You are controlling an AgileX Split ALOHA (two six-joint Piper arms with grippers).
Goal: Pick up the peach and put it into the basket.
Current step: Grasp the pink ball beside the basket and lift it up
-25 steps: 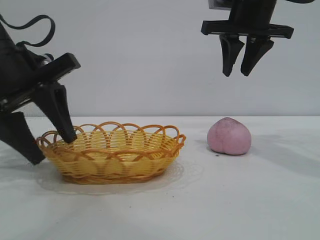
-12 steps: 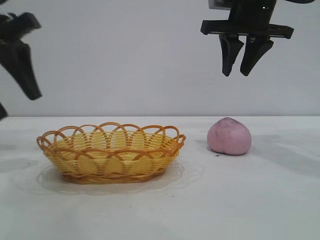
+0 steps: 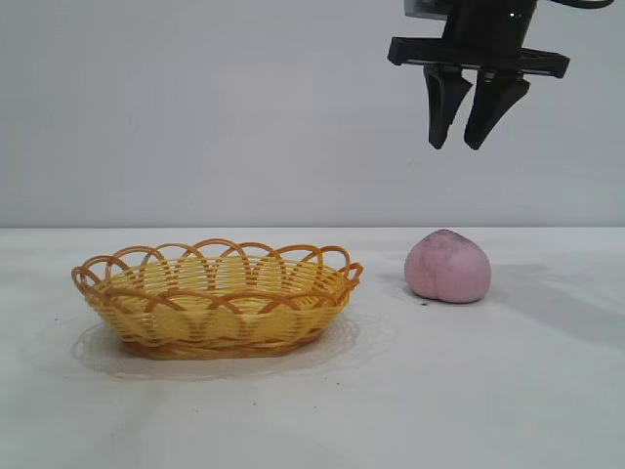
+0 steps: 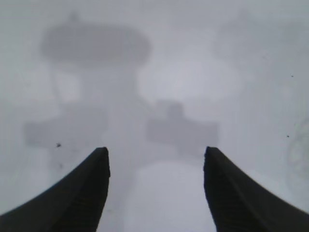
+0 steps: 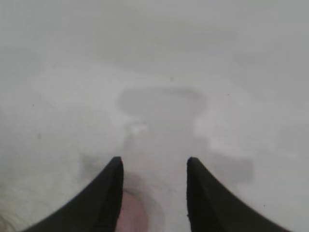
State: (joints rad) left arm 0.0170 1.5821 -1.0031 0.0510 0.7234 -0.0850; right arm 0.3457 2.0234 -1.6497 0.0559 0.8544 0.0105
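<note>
Exterior view: right fingers (image 3: 456,145) apart, empty.

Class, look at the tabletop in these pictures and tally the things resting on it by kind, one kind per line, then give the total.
Baskets: 1, the yellow wicker basket
Fruit: 1, the pink peach
Total: 2

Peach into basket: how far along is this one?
Nothing is done yet: the peach sits on the table, apart from the basket, which holds nothing. In hand: the right gripper hangs open above the peach, holding nothing. The left gripper, open over bare table, is out of the exterior view. Left: descend, grasp, carry over and release.
</note>
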